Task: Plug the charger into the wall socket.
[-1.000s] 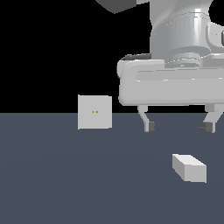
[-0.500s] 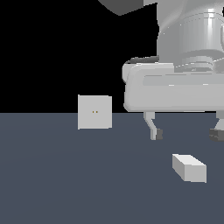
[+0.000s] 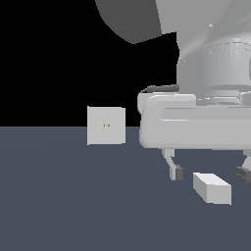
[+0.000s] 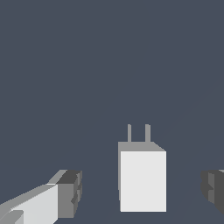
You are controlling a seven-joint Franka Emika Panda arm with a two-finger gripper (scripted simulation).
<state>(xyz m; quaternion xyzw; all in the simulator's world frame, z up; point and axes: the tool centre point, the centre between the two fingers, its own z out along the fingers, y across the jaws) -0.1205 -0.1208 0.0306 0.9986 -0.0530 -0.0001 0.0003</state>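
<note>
The charger (image 3: 212,188) is a small light-grey oblong block lying on the dark floor at the exterior view's right. In the wrist view the charger (image 4: 142,180) shows two thin prongs at its far end. My gripper (image 3: 209,173) is open, low over the floor, with the charger between its fingers (image 3: 176,172) and apart from both; the wrist view shows the gripper (image 4: 142,192) astride the block. The wall socket (image 3: 106,125) is an upright pale-grey square plate with two tiny orange-brown holes, standing to the exterior view's left of the gripper.
The dark grey floor (image 3: 73,206) spreads under everything. The arm's large white body (image 3: 215,98) fills the exterior view's upper right and hides what lies behind it.
The gripper has moved down and toward the exterior view's right, bringing its open fingers around the charger. The charger and socket have not moved.
</note>
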